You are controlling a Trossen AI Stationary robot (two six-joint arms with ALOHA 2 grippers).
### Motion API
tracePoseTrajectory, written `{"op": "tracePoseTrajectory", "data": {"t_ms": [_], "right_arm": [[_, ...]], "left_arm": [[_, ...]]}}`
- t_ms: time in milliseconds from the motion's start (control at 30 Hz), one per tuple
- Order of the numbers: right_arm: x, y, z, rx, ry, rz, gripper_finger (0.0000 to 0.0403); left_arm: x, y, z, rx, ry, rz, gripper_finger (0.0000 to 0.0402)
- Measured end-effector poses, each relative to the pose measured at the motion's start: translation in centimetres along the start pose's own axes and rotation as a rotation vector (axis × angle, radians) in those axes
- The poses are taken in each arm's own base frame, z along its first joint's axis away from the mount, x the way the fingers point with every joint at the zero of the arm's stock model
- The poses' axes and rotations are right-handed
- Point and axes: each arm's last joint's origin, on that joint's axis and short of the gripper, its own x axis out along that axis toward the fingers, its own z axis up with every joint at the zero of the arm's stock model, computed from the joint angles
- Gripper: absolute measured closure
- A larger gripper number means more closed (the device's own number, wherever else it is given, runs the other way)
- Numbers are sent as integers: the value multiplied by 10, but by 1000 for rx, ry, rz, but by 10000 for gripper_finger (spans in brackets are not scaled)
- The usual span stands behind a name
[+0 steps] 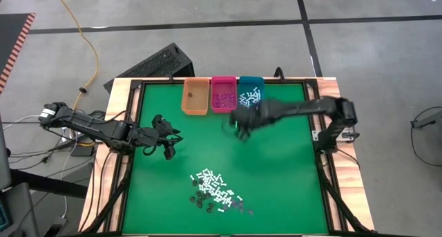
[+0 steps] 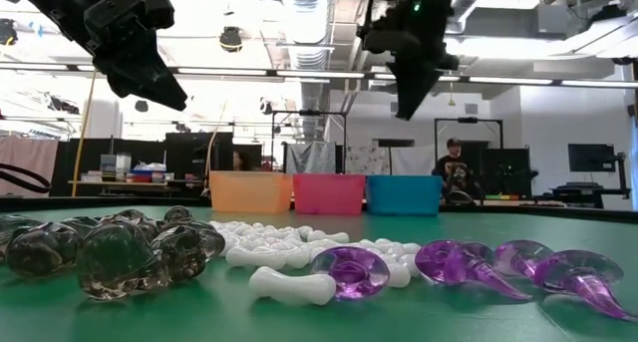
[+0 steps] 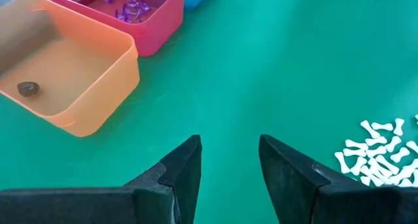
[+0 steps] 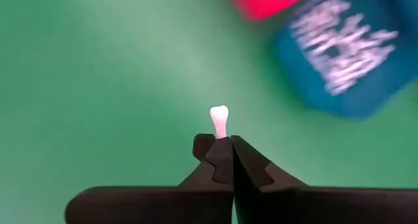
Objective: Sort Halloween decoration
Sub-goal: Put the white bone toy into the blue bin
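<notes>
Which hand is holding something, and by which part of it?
The right hand pinches a white bone piece by one end; the other end sticks out. The left hand holds nothing.

My left gripper (image 2: 150, 73) and right gripper (image 2: 411, 88) hang high; dark skulls (image 2: 110, 252), white bones (image 2: 299, 257), purple bits (image 2: 478, 267) foreground; orange bin (image 2: 249, 193), pink bin (image 2: 328, 193), teal bin (image 2: 404, 193) behind.

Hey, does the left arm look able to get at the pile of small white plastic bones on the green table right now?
Probably yes. The left gripper is open and empty above bare green table, the pile of white bones lies uncovered nearby, and the right gripper is off by the bins.
</notes>
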Motion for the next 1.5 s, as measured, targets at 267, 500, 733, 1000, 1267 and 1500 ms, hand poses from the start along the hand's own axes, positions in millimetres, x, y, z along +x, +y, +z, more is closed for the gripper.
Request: {"op": "tracePoseTrajectory", "data": {"t_ms": [267, 500, 733, 1000, 1267, 1500], "right_arm": [[43, -106, 51, 173, 13, -100, 372], [85, -139, 67, 189, 65, -45, 314], [79, -141, 65, 169, 69, -10, 220], [52, -41, 44, -27, 100, 266, 196], [0, 83, -21, -172, -10, 413, 208], [-37, 140, -82, -180, -111, 450, 212]], "left_arm": [[0, 0, 0, -1, 1, -1, 257], [0, 0, 0, -11, 5, -4, 257], [0, 0, -1, -12, 13, 0, 257], [0, 1, -3, -12, 28, 8, 257], [0, 1, -3, -14, 27, 7, 257], [0, 1, -2, -20, 16, 3, 257]]}}
